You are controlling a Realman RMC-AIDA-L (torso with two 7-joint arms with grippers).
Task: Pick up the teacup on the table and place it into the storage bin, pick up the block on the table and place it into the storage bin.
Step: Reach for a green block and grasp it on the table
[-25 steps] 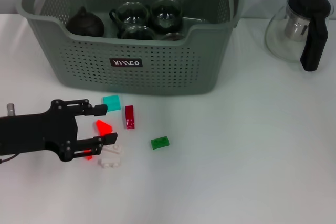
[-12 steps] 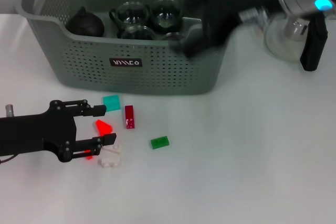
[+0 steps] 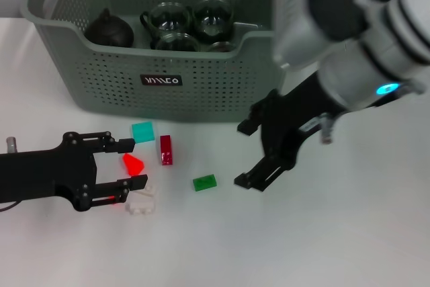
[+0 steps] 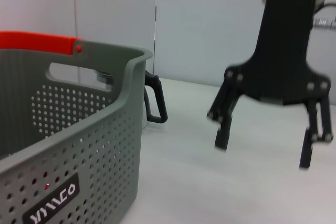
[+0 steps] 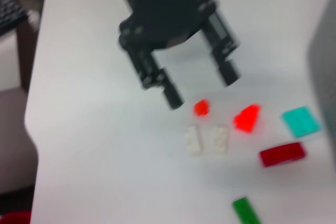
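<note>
White table (image 3: 349, 233), storage bin (image 3: 201, 92) at the back with glass teacups (image 3: 191, 25) and a dark teapot (image 3: 107, 29) inside. Left gripper (image 3: 131, 162) low over the table, jaws wide apart, gripping nothing; orange-red block (image 3: 133, 163) sits on the table below its fingertips, white block (image 3: 142, 201) just beside the near finger, teal block (image 3: 142, 131) and dark red block (image 3: 166, 149) just past the tips. Right gripper (image 3: 252, 152) wide open, empty; green block (image 3: 204, 182) near its lower finger.

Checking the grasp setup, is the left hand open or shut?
Open: left hand fingers are spread, with the red block on the table below them, untouched.
</note>
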